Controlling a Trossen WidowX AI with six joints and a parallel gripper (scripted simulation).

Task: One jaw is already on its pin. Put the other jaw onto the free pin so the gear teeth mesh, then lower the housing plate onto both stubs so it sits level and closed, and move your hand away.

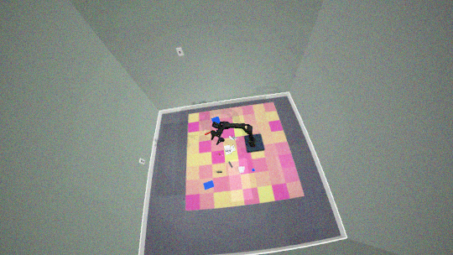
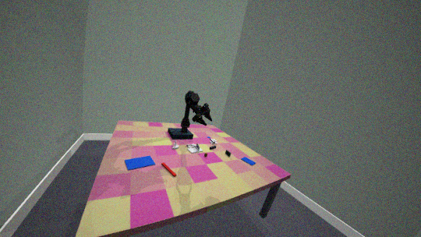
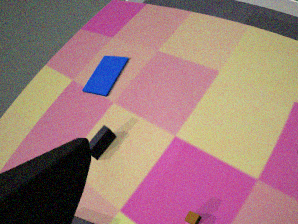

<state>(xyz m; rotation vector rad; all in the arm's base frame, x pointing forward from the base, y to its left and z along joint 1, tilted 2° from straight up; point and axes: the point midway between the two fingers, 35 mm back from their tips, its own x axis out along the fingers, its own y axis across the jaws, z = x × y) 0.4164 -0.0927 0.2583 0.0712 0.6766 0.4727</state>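
A white base piece (image 1: 228,151) (image 2: 195,150) lies in front of the arm, with small grey and dark parts on it; pins, jaws and gear teeth are too small to tell. A small white piece (image 1: 233,137) (image 2: 175,146) lies beside it. Another white piece (image 1: 242,169) (image 2: 213,141) lies on its other side. I cannot tell which piece is the loose jaw or the housing plate. My gripper (image 1: 216,142) (image 2: 208,122) is open and empty, high above the table and away from the white pieces. One black finger shows in the wrist view.
Dark blocks (image 1: 231,164) (image 2: 228,153) (image 3: 103,142), a small brown block (image 2: 206,155) (image 3: 192,218), a blue slab (image 1: 208,184) (image 2: 248,160) (image 3: 106,76), a larger blue slab (image 2: 139,162), a red bar (image 1: 208,133) (image 2: 168,169) and a small blue thing (image 1: 253,169) lie around.
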